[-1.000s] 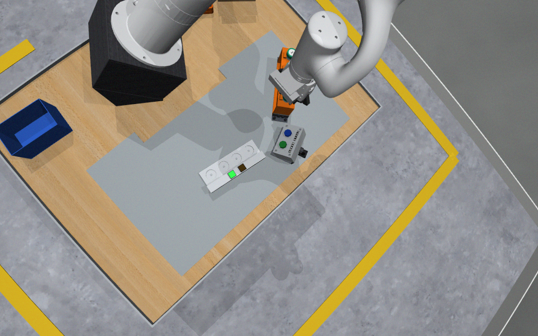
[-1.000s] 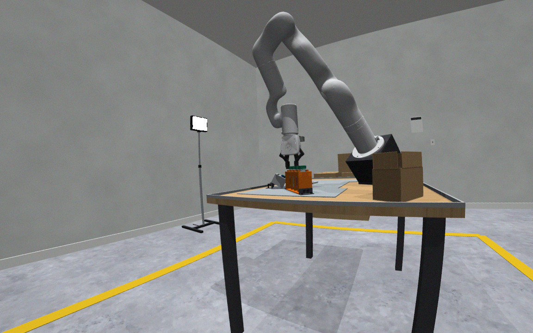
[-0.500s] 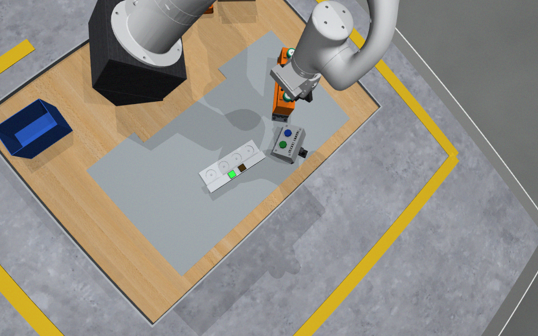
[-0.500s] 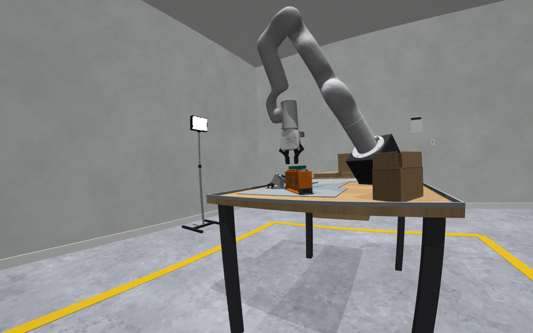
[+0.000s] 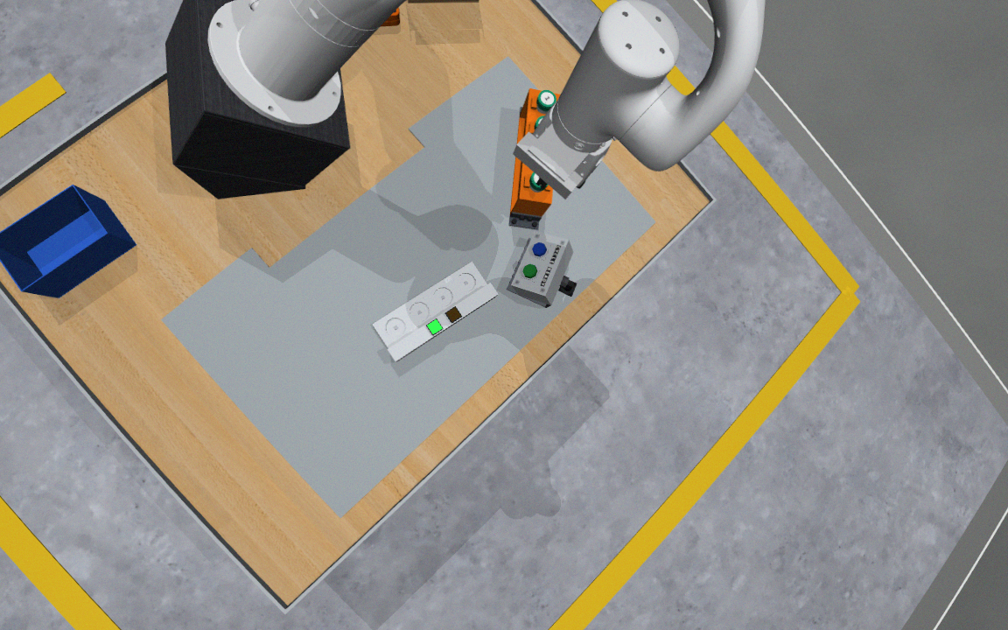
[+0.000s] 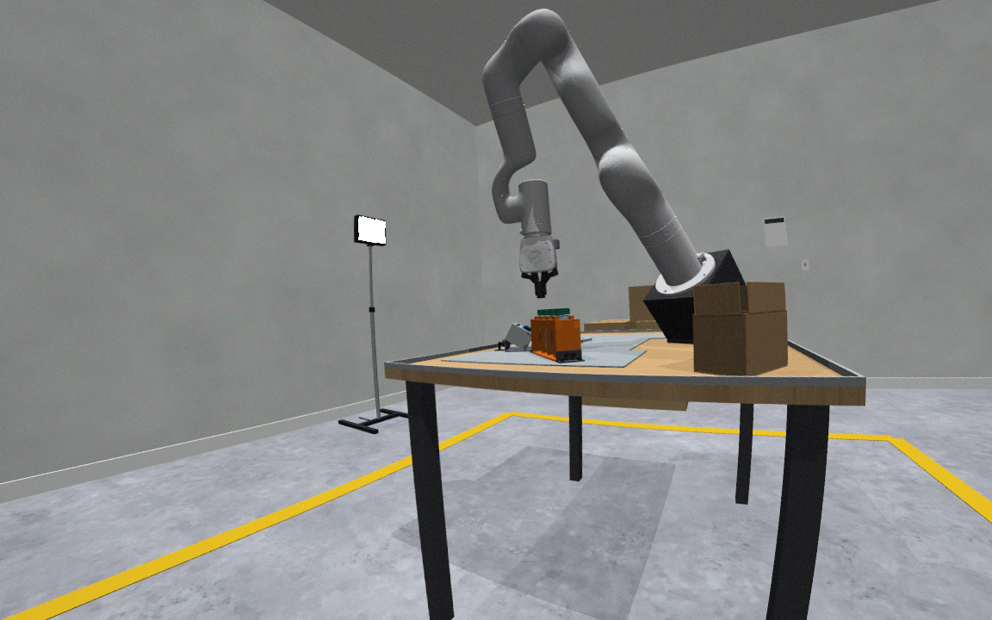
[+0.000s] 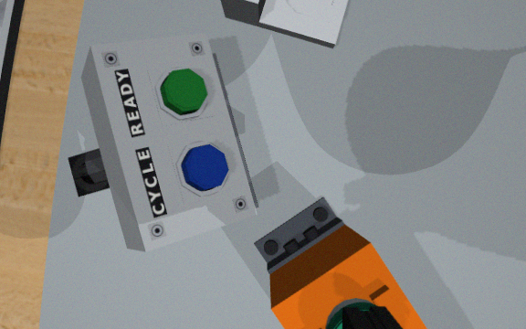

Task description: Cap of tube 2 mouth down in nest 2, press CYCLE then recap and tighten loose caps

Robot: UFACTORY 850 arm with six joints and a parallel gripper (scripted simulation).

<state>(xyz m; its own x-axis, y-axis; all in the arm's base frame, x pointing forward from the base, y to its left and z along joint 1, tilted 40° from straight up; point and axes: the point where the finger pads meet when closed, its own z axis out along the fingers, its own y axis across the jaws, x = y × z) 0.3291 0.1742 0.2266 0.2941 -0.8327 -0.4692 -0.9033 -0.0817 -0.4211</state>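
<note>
Arm: wrist vertical, raised above the decapping station.
Gripper: fingers closed together, holding nothing.

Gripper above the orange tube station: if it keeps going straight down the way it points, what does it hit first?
Most likely the green tube cap at the near end of the orange decapping station; the shut, empty gripper hangs above it, fingers pointing down.
</note>
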